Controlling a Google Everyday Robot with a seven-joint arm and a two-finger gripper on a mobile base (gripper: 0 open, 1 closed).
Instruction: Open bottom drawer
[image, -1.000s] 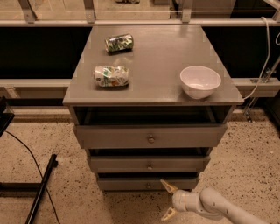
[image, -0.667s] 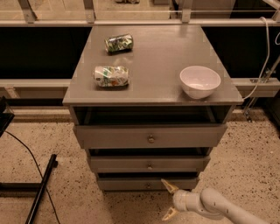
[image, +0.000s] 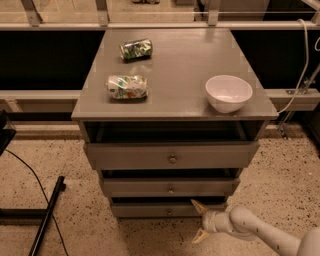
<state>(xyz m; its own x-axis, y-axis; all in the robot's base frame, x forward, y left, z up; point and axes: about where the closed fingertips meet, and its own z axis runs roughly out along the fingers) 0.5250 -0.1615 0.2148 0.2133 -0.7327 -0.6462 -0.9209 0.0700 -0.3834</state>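
Gripper (image: 196, 221): we log it low at the right of the cabinet's foot, just in front of the bottom drawer's right half, on a pale arm (image: 260, 232) that comes in from the lower right corner.
Hand state: its two fingers are spread wide, one above the other, and we see nothing between them.
Bottom drawer (image: 142, 209): the lowest and slimmest of the three grey fronts, down by the speckled floor. We judge it not yet pulled out.
Knob (image: 169, 211): small and round, at the centre of that front. It lies left of the upper fingertip (image: 193, 202) and apart from it.
Change over the last second: very slight. We note the gripper a touch lower and further right than a second ago, with the same wide spread. The drawer front has not moved.
Meaning for the task: we judge the approach unfinished. The hand is at the right height but off to the right of the knob, so it needs a leftward correction before it can close and pull.
Other drawers: middle drawer (image: 150, 188) and top drawer (image: 130, 156), unchanged.
Cabinet top (image: 180, 60): carries a white bowl (image: 228, 93) at the right and two crushed cans (image: 136, 49) (image: 127, 86) at the left, none of them disturbed.
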